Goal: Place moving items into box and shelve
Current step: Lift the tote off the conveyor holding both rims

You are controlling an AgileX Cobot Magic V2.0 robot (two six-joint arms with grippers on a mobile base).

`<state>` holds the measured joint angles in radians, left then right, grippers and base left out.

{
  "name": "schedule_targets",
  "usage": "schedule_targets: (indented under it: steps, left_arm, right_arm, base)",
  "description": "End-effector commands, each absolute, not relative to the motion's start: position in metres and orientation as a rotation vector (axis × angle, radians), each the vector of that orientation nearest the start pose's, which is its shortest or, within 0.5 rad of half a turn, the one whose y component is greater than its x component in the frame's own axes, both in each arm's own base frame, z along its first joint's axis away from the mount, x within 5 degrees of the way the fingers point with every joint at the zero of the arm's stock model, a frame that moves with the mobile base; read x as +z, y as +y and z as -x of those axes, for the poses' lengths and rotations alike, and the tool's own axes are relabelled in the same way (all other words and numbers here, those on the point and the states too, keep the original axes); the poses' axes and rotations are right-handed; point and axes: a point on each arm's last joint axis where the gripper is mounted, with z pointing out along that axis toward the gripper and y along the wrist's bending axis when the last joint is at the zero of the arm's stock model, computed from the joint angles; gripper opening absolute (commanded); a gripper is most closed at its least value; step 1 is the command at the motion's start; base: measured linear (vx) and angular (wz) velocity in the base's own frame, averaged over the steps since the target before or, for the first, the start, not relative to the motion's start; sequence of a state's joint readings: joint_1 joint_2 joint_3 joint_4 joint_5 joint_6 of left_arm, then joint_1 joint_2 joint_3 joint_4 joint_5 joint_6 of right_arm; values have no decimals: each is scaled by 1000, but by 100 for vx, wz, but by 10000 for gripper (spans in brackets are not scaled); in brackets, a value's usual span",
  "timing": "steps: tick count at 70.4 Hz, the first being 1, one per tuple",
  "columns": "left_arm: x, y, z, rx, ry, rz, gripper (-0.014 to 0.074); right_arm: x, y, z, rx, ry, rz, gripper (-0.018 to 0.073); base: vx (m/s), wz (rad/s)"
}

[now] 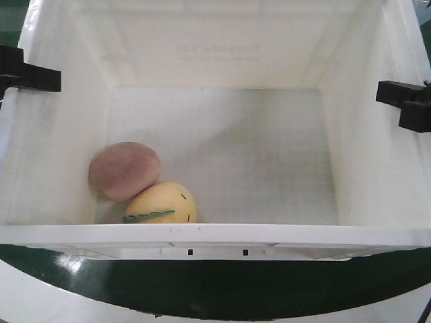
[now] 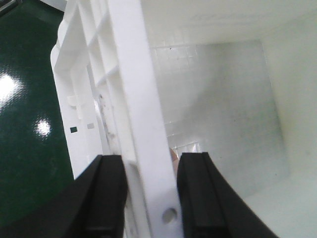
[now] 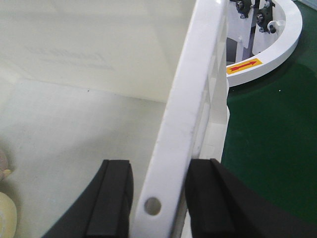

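Observation:
The white box [image 1: 215,234] fills the front view, its faint print showing on the far inner wall. Inside, at the near left corner, lie the two moving items: a dusty pink-brown ball [image 1: 124,170] and, touching it, a pale yellow ball [image 1: 161,204] with a green stripe. My left gripper [image 1: 30,77] sits on the box's left rim [image 2: 133,89], black fingers [image 2: 106,198] on either side, shut on it. My right gripper [image 1: 404,101] is shut the same way on the right rim [image 3: 188,99]. A sliver of the yellow ball [image 3: 7,213] shows in the right wrist view.
Dark green table surface [image 1: 202,282] lies under and in front of the box, with a white curved border [image 1: 40,296] at the near edge. A white curved rail with a red arrow label [image 3: 242,66] stands beyond the box's right side.

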<state>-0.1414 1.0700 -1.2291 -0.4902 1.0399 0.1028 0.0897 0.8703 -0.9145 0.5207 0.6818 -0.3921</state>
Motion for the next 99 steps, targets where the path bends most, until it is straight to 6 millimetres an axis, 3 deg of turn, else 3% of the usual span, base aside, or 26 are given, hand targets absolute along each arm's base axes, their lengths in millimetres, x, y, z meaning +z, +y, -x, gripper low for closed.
schedule_targets:
  steps: [1, 99]
  left_arm:
    - [448, -72, -182, -790, 2093, -168, -6]
    - [448, -72, -182, -791, 2095, -168, -6]
  right_arm:
    - [404, 44, -165, 437, 1873, 206, -4]
    - [404, 44, -165, 438, 1876, 208, -4]
  base:
    - [0, 0]
    - [-6, 0]
